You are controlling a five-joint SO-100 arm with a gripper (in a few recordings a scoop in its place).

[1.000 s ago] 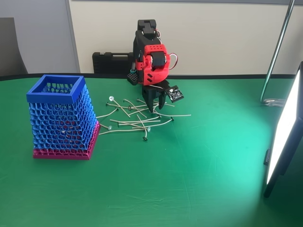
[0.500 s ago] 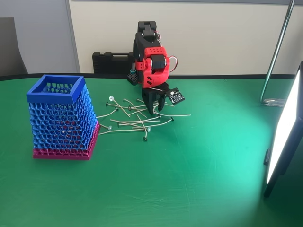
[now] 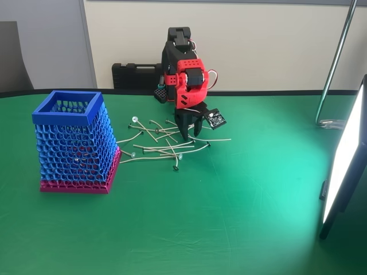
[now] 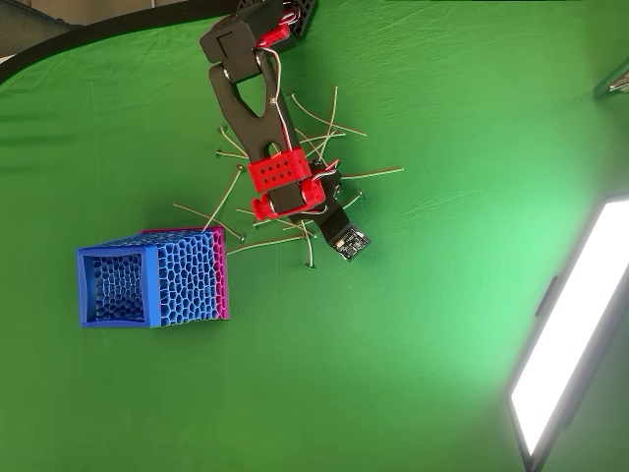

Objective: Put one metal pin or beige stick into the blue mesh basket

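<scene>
The blue mesh basket stands upright on its magenta base at the left of the green table. To its right lie several thin beige sticks with small round heads, in a loose pile. My red and black arm reaches down from the back. The gripper points straight down with its tips in the right part of the pile. A narrow gap shows between the black fingers, and I cannot make out any stick held between them. The basket is well to the left of the gripper.
A black case lies against the back wall behind the arm. A bright light panel stands along the right edge, with a metal pole behind it. Bare green cloth spreads in front of the pile.
The wrist has turned a little, swinging the small camera board to the right and slightly down. The fingertips stay in the pile and the sticks have not visibly shifted.
</scene>
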